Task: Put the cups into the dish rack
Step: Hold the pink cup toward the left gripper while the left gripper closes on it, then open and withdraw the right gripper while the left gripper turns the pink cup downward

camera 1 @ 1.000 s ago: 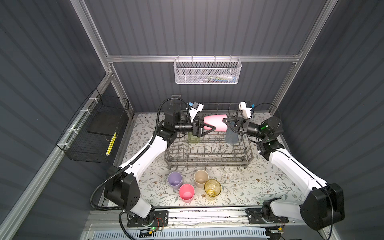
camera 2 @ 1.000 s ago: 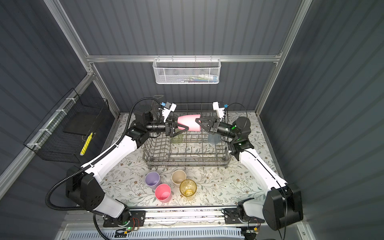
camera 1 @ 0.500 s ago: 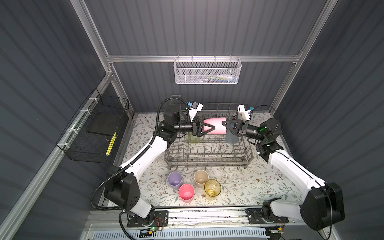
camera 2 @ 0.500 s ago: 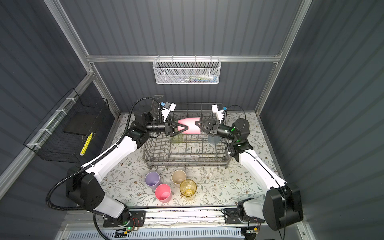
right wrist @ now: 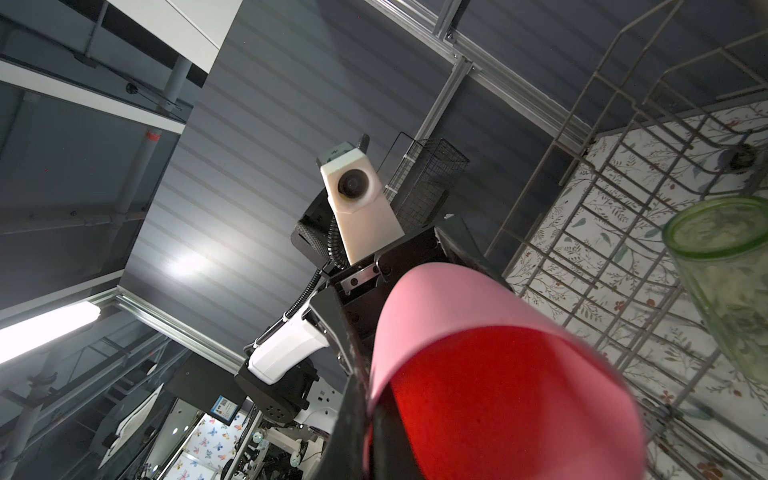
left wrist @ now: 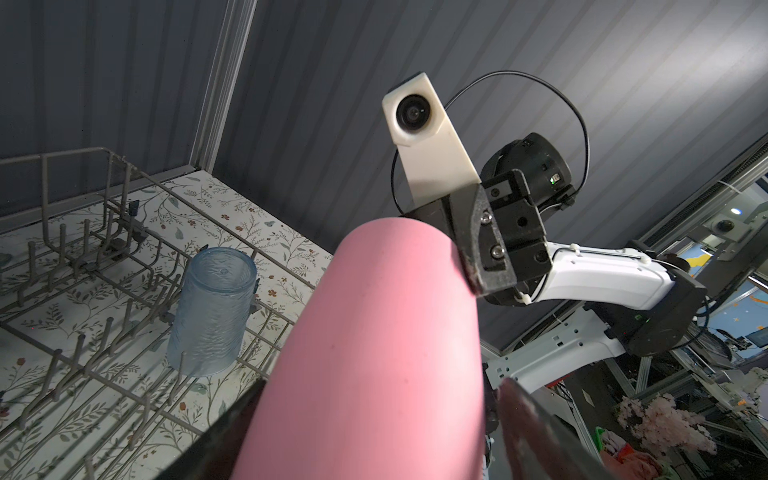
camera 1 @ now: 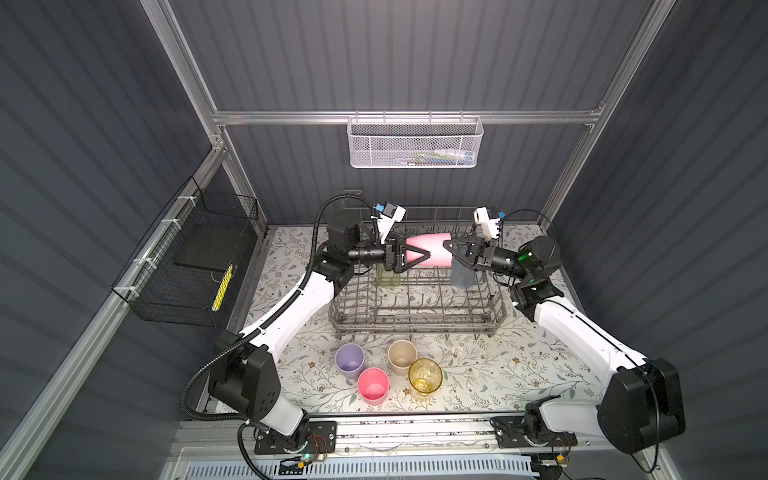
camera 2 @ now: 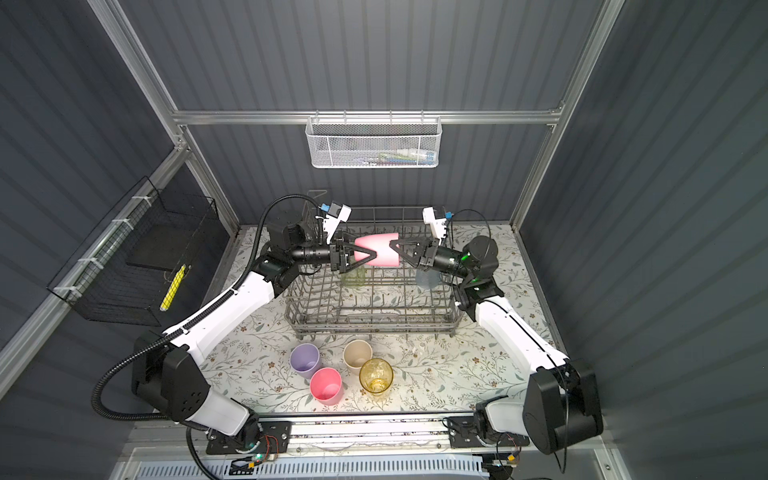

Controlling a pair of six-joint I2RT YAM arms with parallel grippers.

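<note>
The right end effector [camera 1: 449,252] pinches the pink cup [camera 1: 434,243] by its rim. The left end effector [camera 1: 422,252] gapes round its base, so releasing early would drop it.

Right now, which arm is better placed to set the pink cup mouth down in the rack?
Probably the left. The left gripper straddles the pink cup at its closed end with open jaws, free to tip the mouth down into the dish rack. The right gripper pinches the rim, probably blocking that.

Raised cup [camera 1: 432,248] pink. Near: lilac cup [camera 1: 349,360], pink cup [camera 1: 373,385], beige cup [camera 1: 402,356], amber cup [camera 1: 424,375]. Rack [camera 1: 415,322] grey. Tabletop [camera 1: 519,374] white, leafy print. Right tumbler [left wrist: 212,311] seemingly grey-blue.
</note>
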